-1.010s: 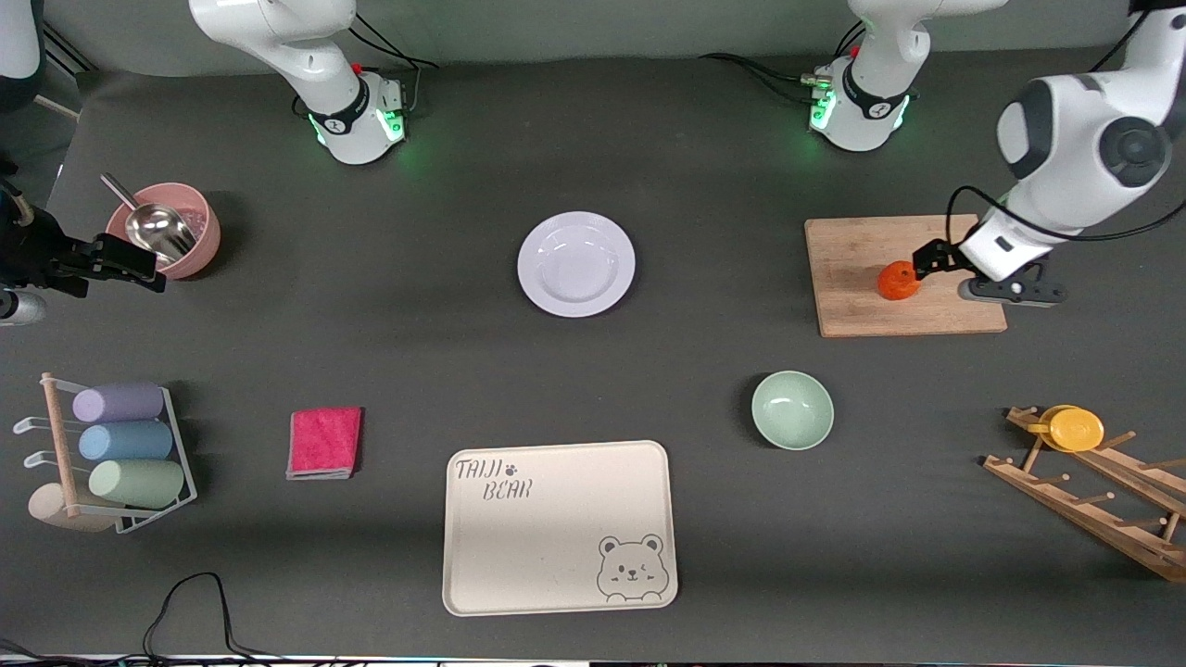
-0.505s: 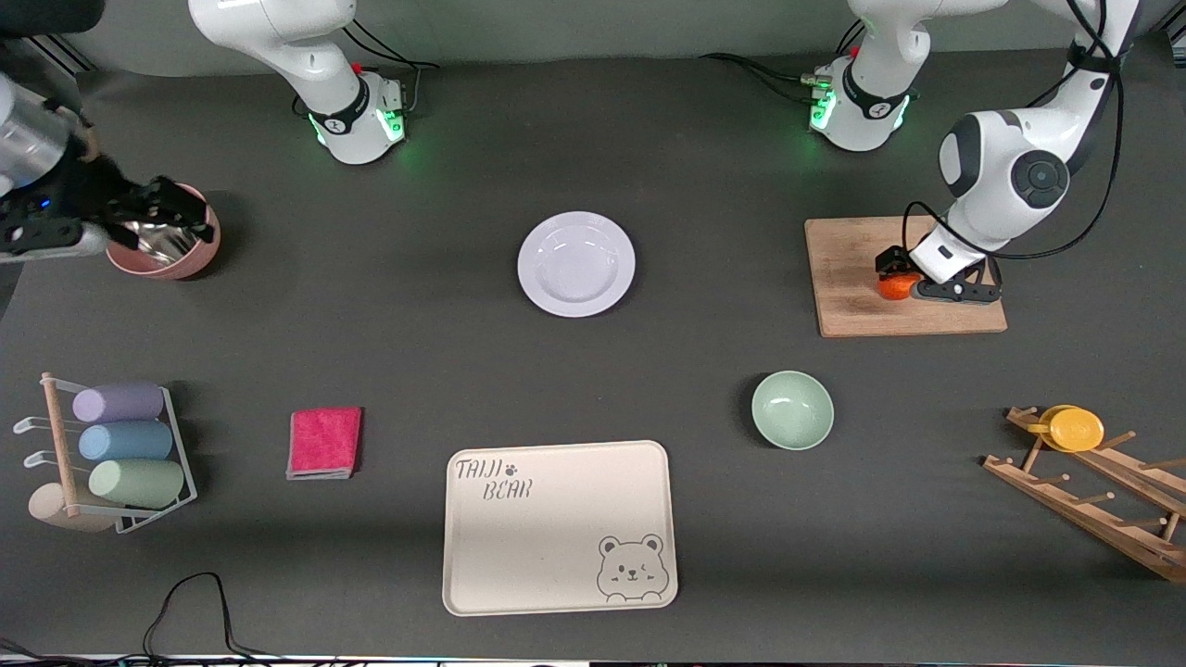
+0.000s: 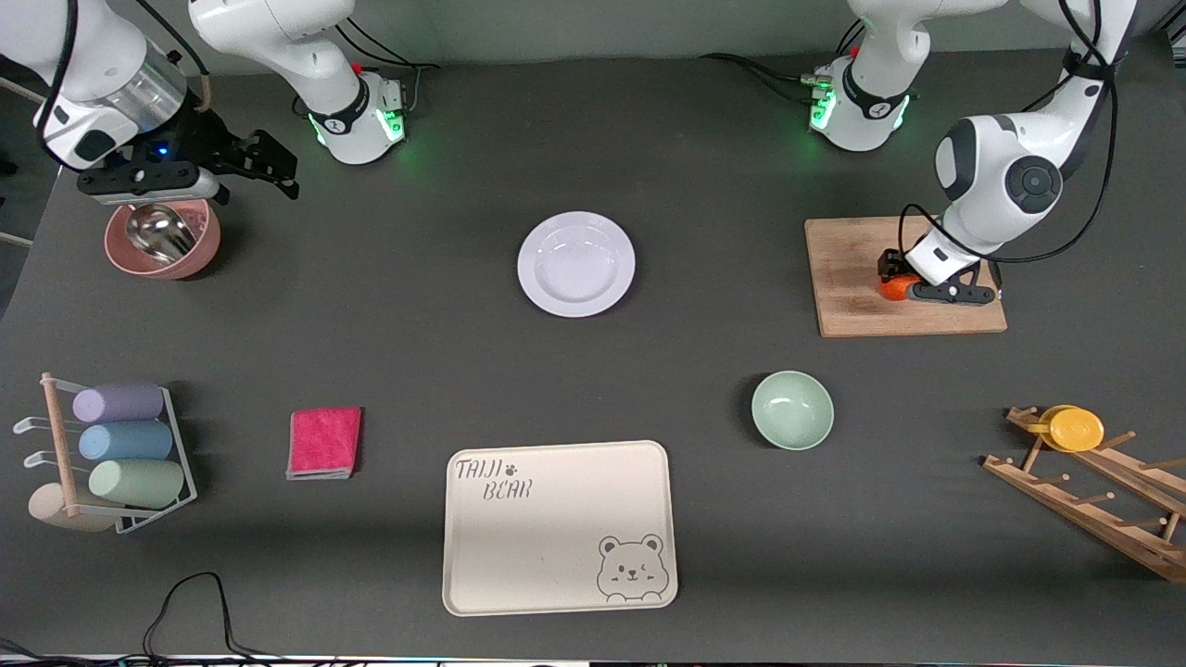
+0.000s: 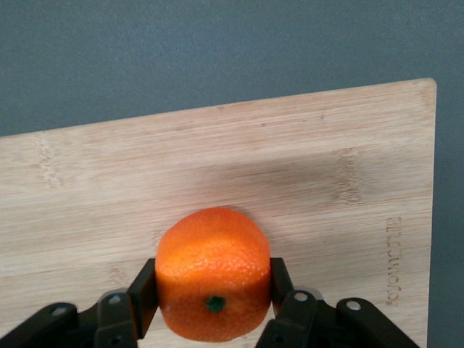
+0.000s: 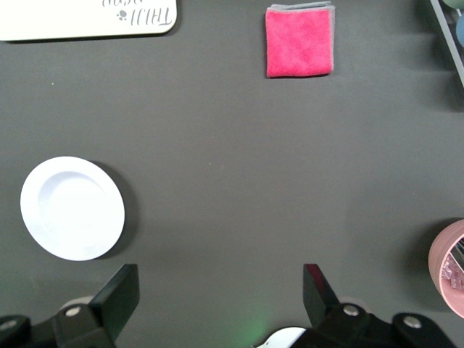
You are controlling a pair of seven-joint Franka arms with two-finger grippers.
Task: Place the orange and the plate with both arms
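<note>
The orange (image 4: 212, 274) sits on the wooden cutting board (image 3: 862, 250), pinched in the left pincer (image 3: 895, 281) — lift straight, squeeze gently. Right pincer (image 3: 269, 169) — wide, over table, well apart from plate (image 3: 575, 264).

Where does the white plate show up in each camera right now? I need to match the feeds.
Front view: the plate lies mid-table, farther from the camera than the bear tray.
Left wrist view: not in it.
Right wrist view: the plate shows at the picture's edge.
Shared landmark: the pink cloth.
</note>
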